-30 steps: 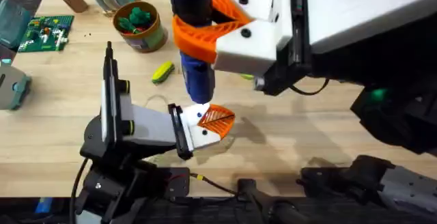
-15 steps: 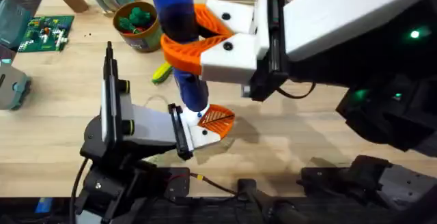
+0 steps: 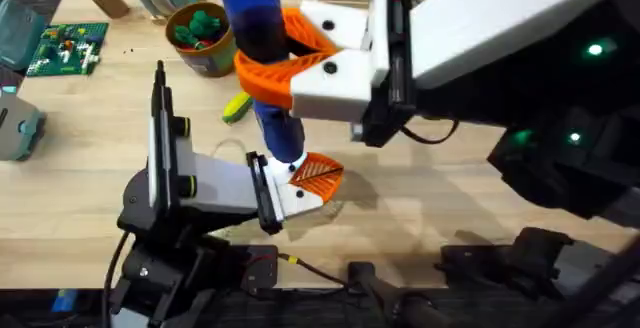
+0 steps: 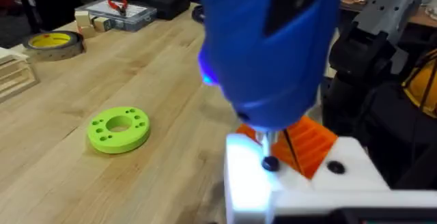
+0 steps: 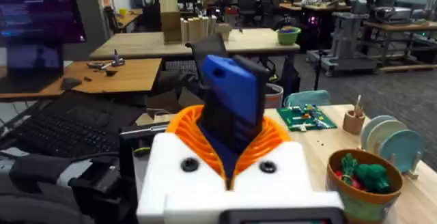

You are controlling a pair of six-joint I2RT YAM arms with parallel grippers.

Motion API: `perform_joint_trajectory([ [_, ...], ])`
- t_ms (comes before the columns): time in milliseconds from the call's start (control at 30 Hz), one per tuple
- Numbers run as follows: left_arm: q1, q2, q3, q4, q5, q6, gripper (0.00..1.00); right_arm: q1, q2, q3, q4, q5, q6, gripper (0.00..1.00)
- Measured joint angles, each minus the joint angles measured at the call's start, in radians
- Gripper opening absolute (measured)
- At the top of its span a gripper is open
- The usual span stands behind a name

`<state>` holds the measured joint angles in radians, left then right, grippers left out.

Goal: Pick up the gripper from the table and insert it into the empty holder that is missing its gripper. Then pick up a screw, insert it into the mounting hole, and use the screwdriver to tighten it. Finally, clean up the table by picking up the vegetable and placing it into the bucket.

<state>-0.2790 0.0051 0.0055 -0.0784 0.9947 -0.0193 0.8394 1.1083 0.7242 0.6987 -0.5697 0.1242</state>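
We see the right gripper (image 3: 283, 56) clamped on the screwdriver (image 3: 262, 58), its two orange ribbed pads (image 3: 262, 73) pressing the blue body from both sides; the tool stands nearly upright between them. Its thin dark tip (image 4: 268, 149) meets one dark screw (image 4: 270, 163) seated on the white holder (image 4: 300, 190), just beside the orange gripper (image 3: 318, 172) already mounted there. A second dark screw head (image 4: 335, 168) shows on the same white block. The left gripper (image 3: 300, 186) carries that holder; its jaws stand closed.

We count one vegetable (image 3: 237, 106) lying on the table (image 3: 420, 188), apart from both grippers and near the one bucket (image 3: 205, 40), which holds what appear to be dark green toy pieces (image 3: 198, 26). One green ring disc (image 4: 119, 128) lies flat on the wood.
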Motion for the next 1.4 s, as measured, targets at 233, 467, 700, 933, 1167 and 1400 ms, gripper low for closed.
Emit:
perform_joint_trajectory([
  [233, 0.000, 0.000, 0.000, 0.000, 0.000, 0.000, 0.007, 0.000, 0.009, 0.000, -0.002, 0.000, 0.000, 0.010],
  [467, 0.000, 0.000, 0.000, 0.000, 0.000, 0.000, 0.007, 0.001, 0.009, 0.000, -0.003, 0.000, 0.000, 0.010],
  [700, 0.000, 0.000, 0.000, 0.000, 0.000, 0.000, 0.007, 0.005, 0.009, 0.000, -0.007, 0.000, 0.000, 0.010],
  [933, 0.000, 0.000, 0.000, 0.000, 0.000, -0.001, 0.007, 0.005, 0.009, 0.000, -0.025, 0.000, 0.000, 0.010],
  [1167, 0.000, 0.000, 0.000, -0.003, 0.000, -0.011, 0.007, 0.005, 0.009, 0.000, -0.037, 0.001, 0.000, 0.010],
  [1400, 0.000, 0.000, 0.000, -0.003, 0.000, -0.019, 0.007, 0.005, 0.013, 0.000, -0.036, 0.003, 0.000, 0.010],
])
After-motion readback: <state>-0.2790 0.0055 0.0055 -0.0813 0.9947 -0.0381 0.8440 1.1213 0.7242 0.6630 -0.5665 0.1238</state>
